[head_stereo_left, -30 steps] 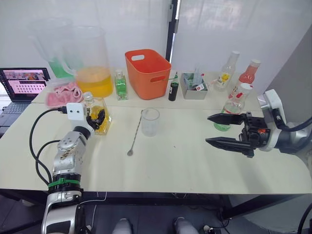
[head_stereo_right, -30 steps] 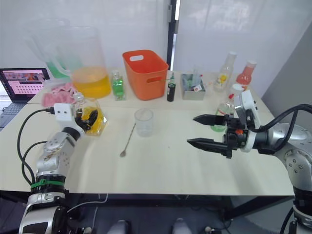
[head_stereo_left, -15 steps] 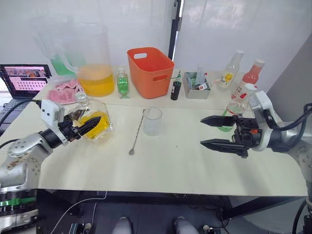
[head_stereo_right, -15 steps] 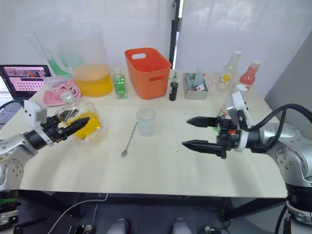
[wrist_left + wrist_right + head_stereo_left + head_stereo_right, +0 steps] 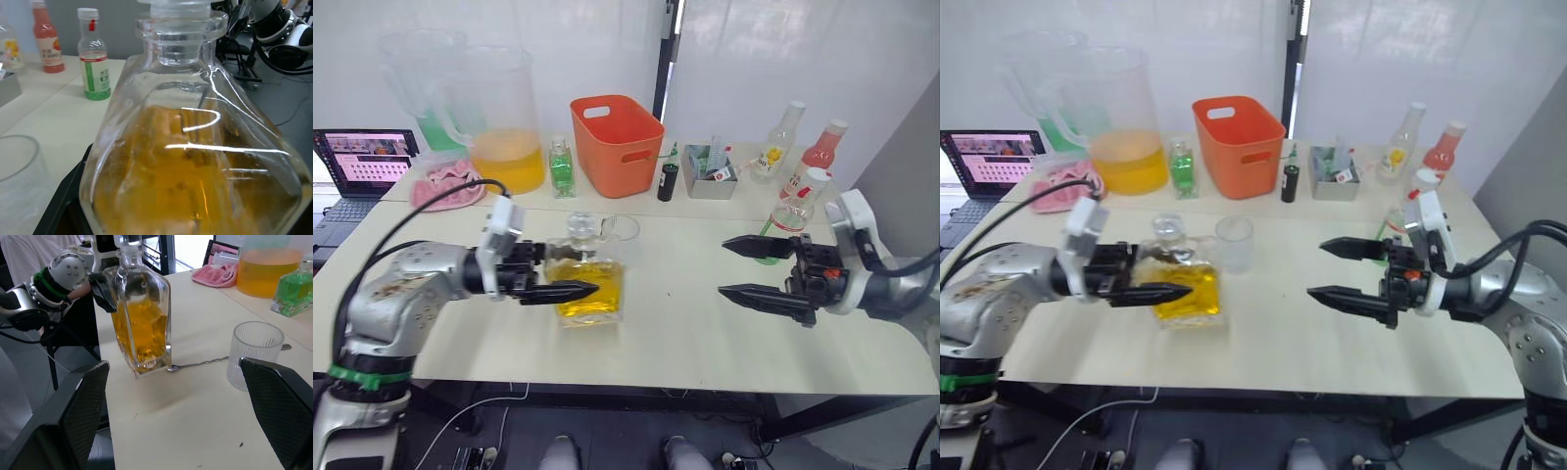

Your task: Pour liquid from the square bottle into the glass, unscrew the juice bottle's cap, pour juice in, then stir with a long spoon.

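Gripping the square bottle (image 5: pixel 587 276) across its flat sides, the left gripper (image 5: pixel 560 279) is holding it upright just in front of the glass (image 5: pixel 619 229), with the neck and stopper (image 5: pixel 580 224) pointing straight up, so its long axis is standing vertical. In the right wrist view its base seems to be at or just above the tabletop, close beside the long spoon (image 5: pixel 205 363); I cannot tell whether it is touching. Holding it level is keeping the yellow liquid in until the mouth is over the glass, and the stopper looks to be in place, so pouring is probably not starting yet. Waiting wide open and empty, the right gripper (image 5: pixel 754 270) is hovering near the juice bottle (image 5: pixel 785 219), likely for its cap (image 5: pixel 807 176).
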Robot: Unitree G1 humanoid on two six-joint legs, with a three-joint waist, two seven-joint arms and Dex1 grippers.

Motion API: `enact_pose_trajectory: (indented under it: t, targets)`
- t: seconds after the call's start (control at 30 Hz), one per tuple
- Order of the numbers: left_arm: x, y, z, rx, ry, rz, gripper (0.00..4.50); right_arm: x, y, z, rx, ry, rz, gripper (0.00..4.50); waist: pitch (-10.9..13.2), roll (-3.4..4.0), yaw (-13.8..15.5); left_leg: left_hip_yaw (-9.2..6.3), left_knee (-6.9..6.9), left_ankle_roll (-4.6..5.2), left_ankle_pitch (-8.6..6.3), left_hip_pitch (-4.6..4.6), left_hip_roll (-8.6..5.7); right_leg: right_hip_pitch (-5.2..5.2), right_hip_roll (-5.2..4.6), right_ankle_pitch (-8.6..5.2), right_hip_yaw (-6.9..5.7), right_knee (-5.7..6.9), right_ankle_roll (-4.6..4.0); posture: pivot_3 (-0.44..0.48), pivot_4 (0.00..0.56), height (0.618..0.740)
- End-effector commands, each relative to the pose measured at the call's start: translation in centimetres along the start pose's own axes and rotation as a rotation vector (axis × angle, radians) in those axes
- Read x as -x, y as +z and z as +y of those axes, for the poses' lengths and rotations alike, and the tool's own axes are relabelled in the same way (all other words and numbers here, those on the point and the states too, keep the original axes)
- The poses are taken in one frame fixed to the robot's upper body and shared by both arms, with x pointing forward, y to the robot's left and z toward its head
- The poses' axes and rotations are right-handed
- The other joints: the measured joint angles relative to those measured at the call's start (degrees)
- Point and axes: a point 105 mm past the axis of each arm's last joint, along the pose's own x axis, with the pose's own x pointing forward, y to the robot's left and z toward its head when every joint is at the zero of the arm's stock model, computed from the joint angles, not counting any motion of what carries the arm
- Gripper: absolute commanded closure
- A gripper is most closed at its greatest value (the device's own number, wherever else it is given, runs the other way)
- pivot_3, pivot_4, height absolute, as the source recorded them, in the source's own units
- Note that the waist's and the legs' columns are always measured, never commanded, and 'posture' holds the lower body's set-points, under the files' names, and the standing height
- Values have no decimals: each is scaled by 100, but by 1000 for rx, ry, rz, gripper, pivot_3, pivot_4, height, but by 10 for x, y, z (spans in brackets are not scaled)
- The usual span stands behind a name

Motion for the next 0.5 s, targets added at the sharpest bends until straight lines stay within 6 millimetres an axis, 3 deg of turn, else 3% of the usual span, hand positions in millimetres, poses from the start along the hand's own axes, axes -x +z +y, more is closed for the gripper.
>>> enact_pose_trajectory:
  t: [0.03,0.33,0.5]
  targets:
    - [-15,12,0,-113,-68,-34,1639,6,13,9,50,-39,-18,0,0,0,-3,0,2,1,0,0,0,1,0,0,1,-1,1,0,150,717]
    - [-44,-31,20,-111,-144,17,1639,18,13,22,47,-152,-16,0,-1,3,-13,-2,3,4,3,4,-1,6,1,1,5,2,2,0,150,717]
    - [-47,-51,22,-120,-173,63,1639,18,11,28,35,-171,-11,0,-1,3,-6,-2,3,5,3,3,-2,6,1,1,6,-1,2,0,150,717]
